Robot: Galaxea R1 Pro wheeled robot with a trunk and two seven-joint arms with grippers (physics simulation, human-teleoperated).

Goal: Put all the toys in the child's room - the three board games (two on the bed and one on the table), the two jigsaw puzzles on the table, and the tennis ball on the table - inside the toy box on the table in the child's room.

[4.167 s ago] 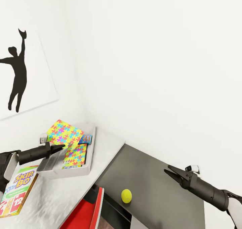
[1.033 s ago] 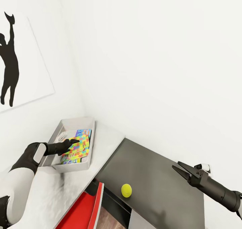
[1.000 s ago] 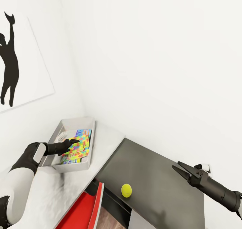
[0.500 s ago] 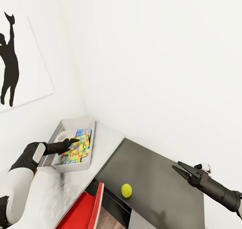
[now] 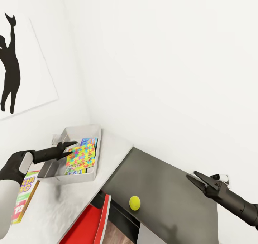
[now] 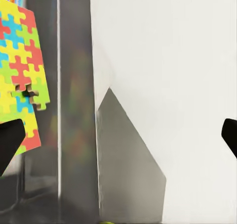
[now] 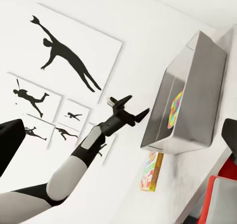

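Head view: puzzles boxed, more toys left.
Our left gripper (image 5: pixel 68 146), fingers spread, hovers over the toy box (image 5: pixel 94 174); tennis ball (image 5: pixel 134 202) and Skip-Bo game (image 5: pixel 22 199) wait outside.

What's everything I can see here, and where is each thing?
Toy box: one, grey, on the white table by the wall.
Puzzles: bright, many-coloured, inside the toy box; exact count unclear.
Card game: one, red and green, flat on the white table.
Tennis ball: one, yellow, on the dark surface.
Poster: one, black figure, on the wall.
Left gripper: black fingers open, above the toy box.
Right gripper: black fingers open, above the dark surface.
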